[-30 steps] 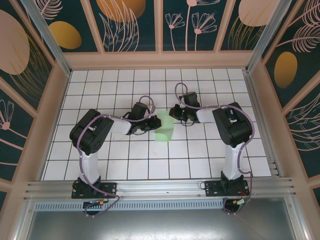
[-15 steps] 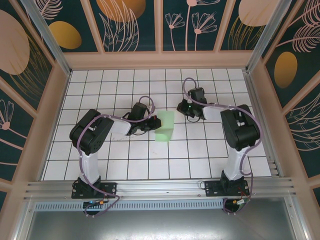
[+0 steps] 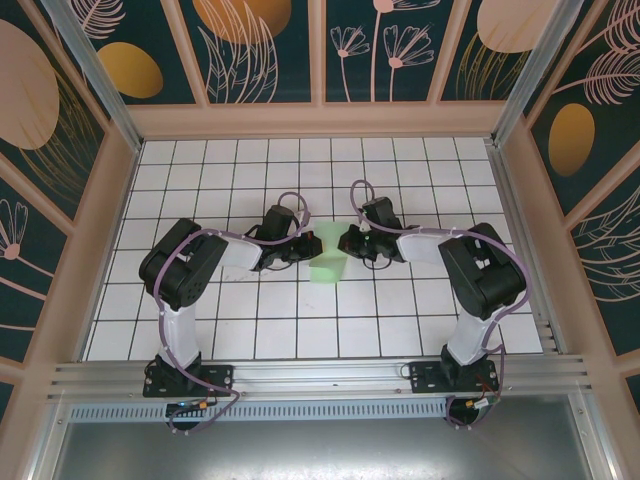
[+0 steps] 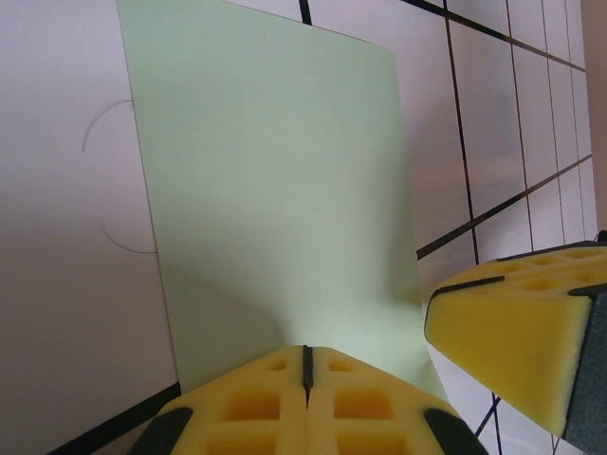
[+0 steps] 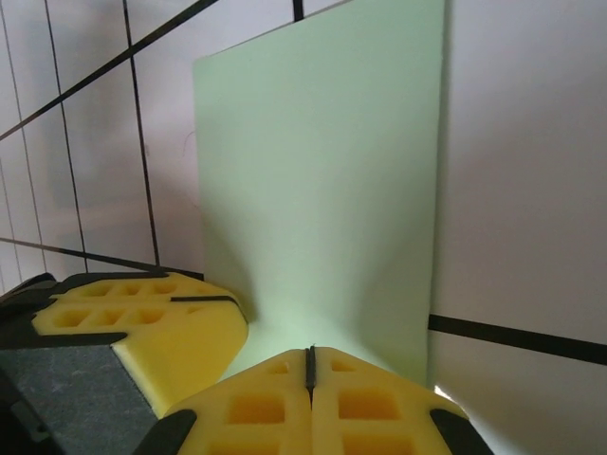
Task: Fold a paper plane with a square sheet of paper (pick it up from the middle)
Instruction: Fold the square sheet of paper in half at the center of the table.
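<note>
The pale mint-green sheet of paper (image 3: pixel 328 264) lies on the white grid table as a narrow rectangle, not a pointed dart. Its far end runs up between both grippers. My left gripper (image 3: pixel 312 241) comes in from the left and is shut, with the paper (image 4: pixel 275 171) bending up into its yellow tips (image 4: pixel 306 353). My right gripper (image 3: pixel 346 242) comes in from the right and is also shut. Here the paper (image 5: pixel 322 171) curves up to meet its tips (image 5: pixel 309 353). Each wrist view shows the other gripper's yellow fingers (image 4: pixel 512 322) (image 5: pixel 142 322) close alongside.
White tiled floor (image 3: pixel 250 330) with black grid lines spreads all round the paper. Wooden frame walls (image 3: pixel 320 118) close the cell at the back and sides. An aluminium rail (image 3: pixel 320 378) carries both arm bases at the near edge.
The right gripper swung away to the right of the paper, then came back left, still shut. The left gripper and the near part of the paper stayed put.
</note>
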### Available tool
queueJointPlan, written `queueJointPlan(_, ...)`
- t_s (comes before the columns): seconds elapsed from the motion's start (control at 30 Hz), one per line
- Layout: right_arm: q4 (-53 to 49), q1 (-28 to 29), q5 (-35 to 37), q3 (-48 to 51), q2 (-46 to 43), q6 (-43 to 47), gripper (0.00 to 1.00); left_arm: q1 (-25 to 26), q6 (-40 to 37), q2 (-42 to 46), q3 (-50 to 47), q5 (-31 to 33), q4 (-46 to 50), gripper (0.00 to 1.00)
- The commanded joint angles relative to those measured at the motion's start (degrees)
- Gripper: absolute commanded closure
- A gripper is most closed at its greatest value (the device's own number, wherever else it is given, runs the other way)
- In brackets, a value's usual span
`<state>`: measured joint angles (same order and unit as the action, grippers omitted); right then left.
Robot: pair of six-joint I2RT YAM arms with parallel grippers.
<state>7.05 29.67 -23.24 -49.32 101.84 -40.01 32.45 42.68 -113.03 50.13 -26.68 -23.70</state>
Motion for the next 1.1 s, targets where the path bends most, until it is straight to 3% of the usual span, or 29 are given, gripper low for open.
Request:
queueJointPlan(0.0, -1.41, 0.86, -2.8, -0.42, 1.23, 0.08, 1.0, -0.29, -1.05, -7.44, -5.21, 10.33, 17.99, 1.0)
queueJointPlan(0.47, -8.27, -1.32, -3.12, 7.41, -2.07, 8.24, 1.0, -0.29, -0.36, -7.3, -5.74, 10.86, 17.84, 1.0)
queueJointPlan(0.73, -3.64, -0.43, -5.34, 5.47, -8.41, 6.29, 1.0, -0.32, -0.51, -6.94, -5.53, 10.7, 18.12, 1.0)
queueJointPlan(1.07, -2.22, 2.39, -7.33, 0.96, -1.58, 4.74, 1.0, -0.28, -0.44, -6.71, -5.38, 10.64, 18.35, 1.0)
